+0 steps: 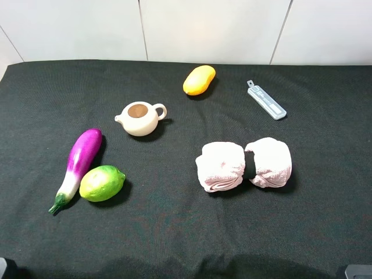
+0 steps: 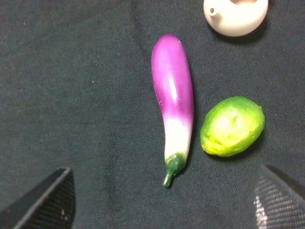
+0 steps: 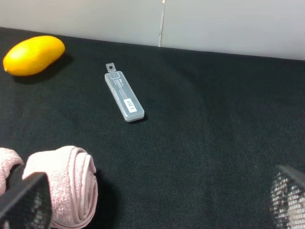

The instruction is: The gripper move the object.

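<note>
One matte black woven cloth (image 1: 186, 238) carried two rolled pink terry towels (image 1: 220, 167), a glossy purple-and-white eggplant (image 1: 82, 156), a cream ceramic teapot (image 1: 139, 121), a dimpled green lime (image 1: 102, 183), a smooth yellow mango (image 1: 199, 79) and a slim grey plastic case (image 1: 266, 100). Only ribbed black fingertips (image 2: 47, 202) showed: the left gripper (image 2: 162, 210) hung spread and empty high above the cloth, the right gripper (image 3: 157, 202) likewise.

A black cloth (image 1: 174, 232) fills most of the frame; white wall panels (image 1: 209, 29) with thin dark seams line the top edge.
</note>
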Motion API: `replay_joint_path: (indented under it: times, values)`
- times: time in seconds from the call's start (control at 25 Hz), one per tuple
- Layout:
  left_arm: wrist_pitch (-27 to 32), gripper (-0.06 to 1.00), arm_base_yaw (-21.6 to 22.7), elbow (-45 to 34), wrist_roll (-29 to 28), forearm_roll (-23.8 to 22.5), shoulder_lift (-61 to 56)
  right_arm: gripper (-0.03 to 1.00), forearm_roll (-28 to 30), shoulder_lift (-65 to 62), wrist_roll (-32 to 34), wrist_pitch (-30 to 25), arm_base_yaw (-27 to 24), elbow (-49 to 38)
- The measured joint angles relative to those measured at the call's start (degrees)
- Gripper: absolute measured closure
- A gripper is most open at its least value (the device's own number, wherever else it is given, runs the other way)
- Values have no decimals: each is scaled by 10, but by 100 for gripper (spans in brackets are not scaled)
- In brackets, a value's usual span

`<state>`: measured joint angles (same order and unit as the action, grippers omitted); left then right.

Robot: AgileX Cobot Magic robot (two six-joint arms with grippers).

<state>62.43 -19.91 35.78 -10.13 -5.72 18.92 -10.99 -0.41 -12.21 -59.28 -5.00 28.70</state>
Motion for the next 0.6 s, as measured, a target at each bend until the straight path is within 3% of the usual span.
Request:
replay_joint_path:
  times: [0.6]
  values:
    - [0,15,0,-67,38,11,-159,27,0,0,0,0,0,0]
